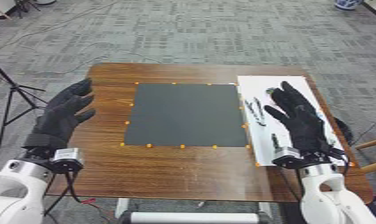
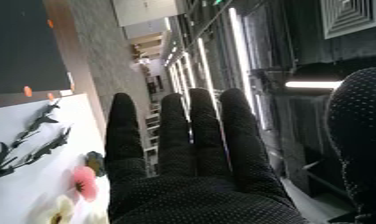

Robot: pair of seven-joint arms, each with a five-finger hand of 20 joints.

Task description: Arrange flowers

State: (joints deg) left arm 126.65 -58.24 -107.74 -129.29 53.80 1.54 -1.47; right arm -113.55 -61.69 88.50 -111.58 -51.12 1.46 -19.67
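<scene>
Right hand — over the white sheet at the right side of the brown table. Fingers straight, thumb spread away from them, nothing gripped. 2 dark leafy stems lie on the sheet to the left of this hand, near it and apart from it, close to the edge of the dark mat. The stems lie side by side, roughly lengthwise along the sheet.

Right wrist view: 1 pink flower and 2 cream flowers on the same sheet, near the right hand; a small dark bloom beyond the pink flower from the cream flowers, very near it. None in the hand's grasp.

Left hand — over the left edge of the table, fingers extended and relaxed, holding nothing, well apart from stems. Dark mat lies flat between the 2 hands, orange markers around its border. Black tripod stands on the floor left of the table.
</scene>
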